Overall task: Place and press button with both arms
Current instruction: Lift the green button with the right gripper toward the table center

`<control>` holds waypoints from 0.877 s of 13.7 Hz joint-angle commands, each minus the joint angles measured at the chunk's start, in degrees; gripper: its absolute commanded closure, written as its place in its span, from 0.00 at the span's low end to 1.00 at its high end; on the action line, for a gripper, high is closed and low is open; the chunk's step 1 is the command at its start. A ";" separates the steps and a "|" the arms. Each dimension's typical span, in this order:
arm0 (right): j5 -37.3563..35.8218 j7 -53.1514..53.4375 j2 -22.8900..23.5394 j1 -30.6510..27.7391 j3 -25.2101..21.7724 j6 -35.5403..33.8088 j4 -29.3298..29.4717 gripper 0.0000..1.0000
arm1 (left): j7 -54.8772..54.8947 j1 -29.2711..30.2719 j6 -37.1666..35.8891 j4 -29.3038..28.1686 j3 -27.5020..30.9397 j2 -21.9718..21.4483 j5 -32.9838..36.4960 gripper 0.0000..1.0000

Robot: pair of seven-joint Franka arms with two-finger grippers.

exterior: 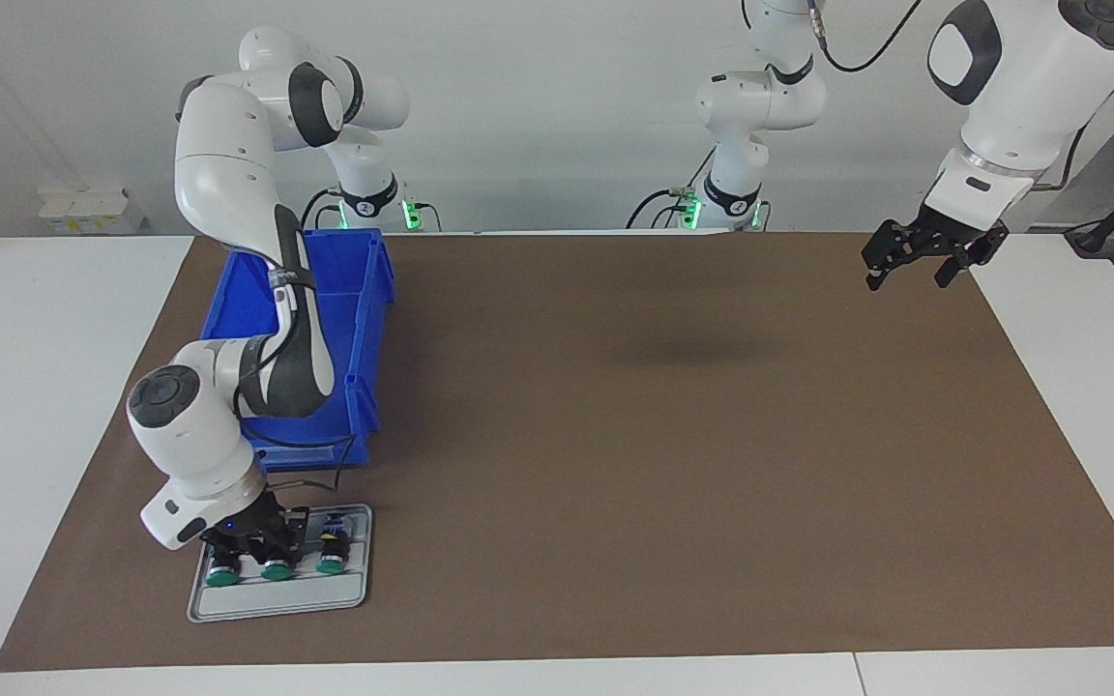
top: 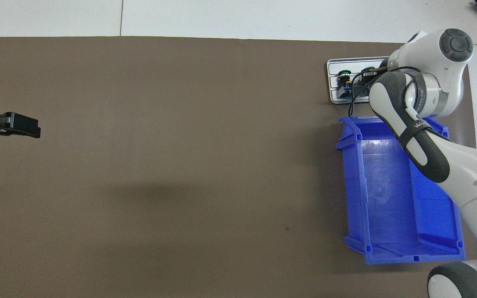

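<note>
button (exterior: 277,566) — green cap, black body, middle of three on grey tray (exterior: 277,601) | right hand (exterior: 252,551) — down around it, grip unclear | left hand (exterior: 917,261) — wide, empty

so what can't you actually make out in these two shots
- Facing view: whether the right pincer, down on the grey tray, grips a button; its own body hides the contact.
- Overhead view: the right arm covers part of that tray and one of the buttons on it.
- Overhead view: the left pincer is cut off by the picture's edge.
</note>
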 commanded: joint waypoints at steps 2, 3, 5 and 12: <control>0.12 7.74 -6.28 -0.40 0.54 -3.13 -1.77 1.00 | -0.58 0.54 -0.11 -1.64 -0.49 -1.65 0.72 0.00; 0.12 11.16 -7.86 -0.05 0.54 -4.89 -1.86 1.00 | -0.66 0.62 -0.11 -1.64 -0.49 -1.65 0.72 0.00; -0.06 20.11 -10.50 1.17 0.54 -8.67 -2.12 1.00 | -0.57 0.54 -0.11 -1.64 -0.49 -1.65 0.72 0.00; -1.29 58.94 -12.97 11.89 0.19 -12.20 -1.69 1.00 | -0.57 0.54 -0.11 -1.64 -0.49 -1.65 0.72 0.00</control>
